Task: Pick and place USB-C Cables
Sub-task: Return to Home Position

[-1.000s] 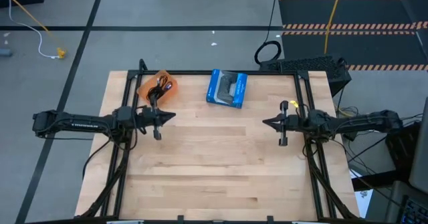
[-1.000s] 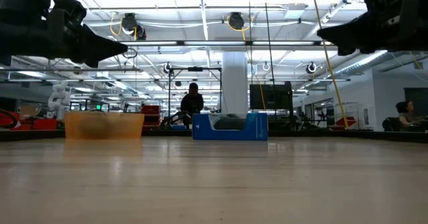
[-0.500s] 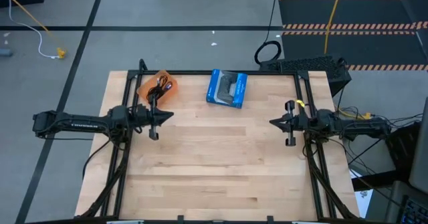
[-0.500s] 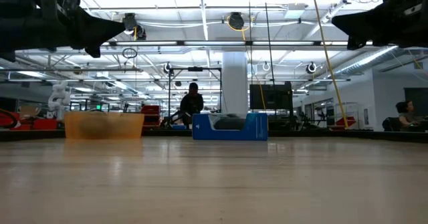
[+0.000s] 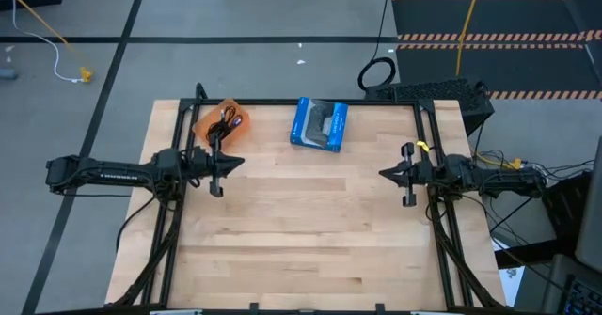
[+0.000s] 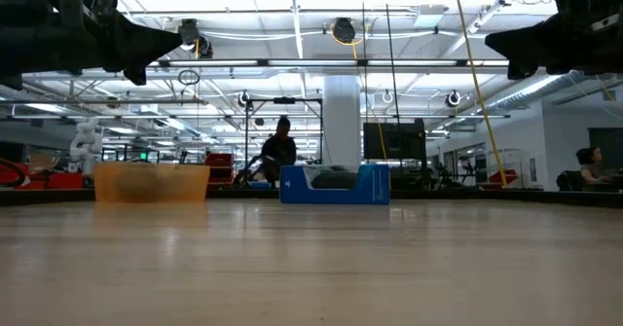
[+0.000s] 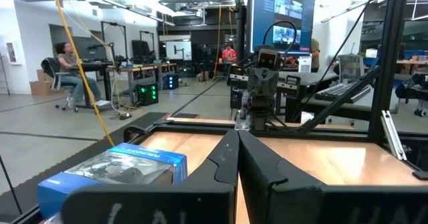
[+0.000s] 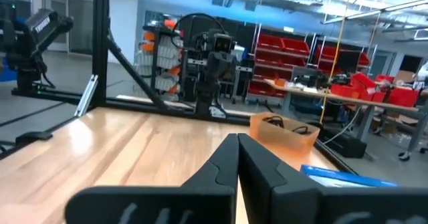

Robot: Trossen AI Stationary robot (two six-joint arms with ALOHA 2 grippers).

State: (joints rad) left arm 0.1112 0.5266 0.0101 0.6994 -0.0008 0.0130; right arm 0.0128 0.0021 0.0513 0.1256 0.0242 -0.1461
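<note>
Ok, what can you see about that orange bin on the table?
The orange bin is a small open tub of see-through orange plastic, standing upright at the table's far left corner beside the black frame. Inside lie tangled black cables and a blue-purple cable. Nothing grips it; the blue box sits apart.

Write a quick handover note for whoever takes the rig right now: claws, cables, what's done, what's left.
Left claw: shut, empty, raised over the left side of the table, near the orange bin.
Right claw: shut, empty, raised over the right side.
USB-C cables: black and blue ones lie in the orange bin; none shows elsewhere on the table. Blue box sits at the far edge, apart from the bin.
Done: cables binned, as far as the high view shows.
Left: bring both arms home; nothing else to pick is in view.
</note>
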